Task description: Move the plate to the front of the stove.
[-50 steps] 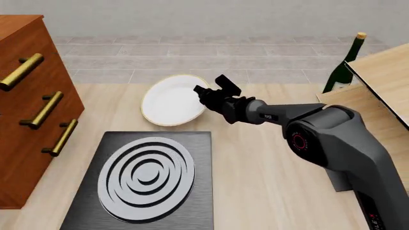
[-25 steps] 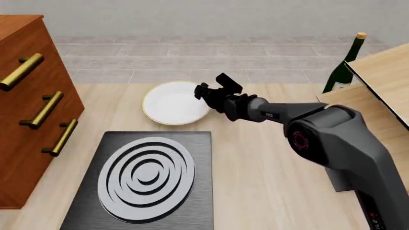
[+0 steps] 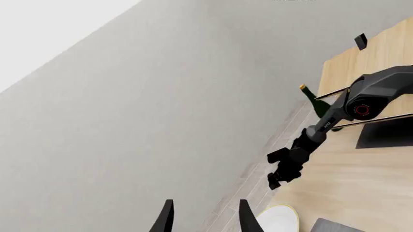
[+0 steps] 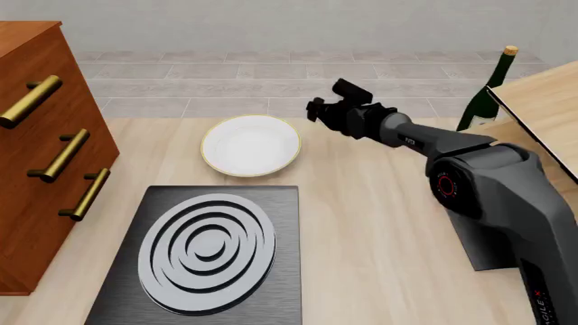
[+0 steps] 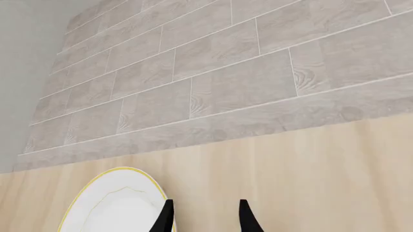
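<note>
The white, gold-rimmed plate (image 4: 250, 145) lies flat on the wooden table, just beyond the far edge of the black stove (image 4: 203, 254) with its ringed burner (image 4: 206, 252). My right gripper (image 4: 316, 108) hovers open above the table to the right of the plate, apart from it. In the right wrist view the plate (image 5: 116, 203) lies beside the open gripper (image 5: 205, 217), with nothing between the fingers. The left gripper (image 3: 205, 220) is open, empty and turned toward the wall. Its camera catches the right gripper (image 3: 281, 169), the plate (image 3: 281, 220) and a corner of the stove (image 3: 329, 224).
A wooden dresser (image 4: 45, 156) with brass handles stands along the left side. A green bottle (image 4: 483, 95) stands at the far right beside a raised wooden board (image 4: 542, 101). A plain dark panel (image 3: 384, 133) lies near the right arm's base.
The right gripper let go of the plate's right rim, then rose and drew away to the right. The plate dropped from tilted to flat beyond the stove.
</note>
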`<state>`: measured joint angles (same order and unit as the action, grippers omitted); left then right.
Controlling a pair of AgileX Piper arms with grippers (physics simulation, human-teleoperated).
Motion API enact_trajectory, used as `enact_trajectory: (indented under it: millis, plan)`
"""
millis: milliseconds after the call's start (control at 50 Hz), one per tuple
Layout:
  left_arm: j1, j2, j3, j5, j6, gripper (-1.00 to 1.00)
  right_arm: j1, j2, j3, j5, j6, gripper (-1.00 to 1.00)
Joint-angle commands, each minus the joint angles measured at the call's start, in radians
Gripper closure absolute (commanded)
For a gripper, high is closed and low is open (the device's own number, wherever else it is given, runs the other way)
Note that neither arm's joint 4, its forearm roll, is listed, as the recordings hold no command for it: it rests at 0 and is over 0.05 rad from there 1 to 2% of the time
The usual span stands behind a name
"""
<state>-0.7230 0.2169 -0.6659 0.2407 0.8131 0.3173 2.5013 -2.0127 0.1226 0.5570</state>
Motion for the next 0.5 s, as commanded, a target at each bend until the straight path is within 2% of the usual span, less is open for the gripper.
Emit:
enact_trajectory:
  millis: [20,280,320,360,500]
  plan:
    - [-0.002,-0.003,-0.004,0.001,-0.003,-1.00,-0.023,-0.089,0.065,-0.010,-0.049,-1.00]
    - [-0.013,-0.001,0.007,-0.015,-0.013,-1.00,-0.020,-0.265,0.237,-0.073,-0.088,-1.00]
    - [-0.013,-0.001,0.010,-0.017,-0.014,-1.00,-0.027,-0.287,0.253,-0.075,-0.122,-1.00]
    - [-0.013,0.002,0.012,-0.018,-0.020,-1.00,-0.024,-0.319,0.294,-0.091,-0.115,-1.00]
    - [-0.016,0.019,0.021,-0.034,-0.042,-1.00,-0.020,-0.443,0.424,-0.134,-0.179,-1.00]
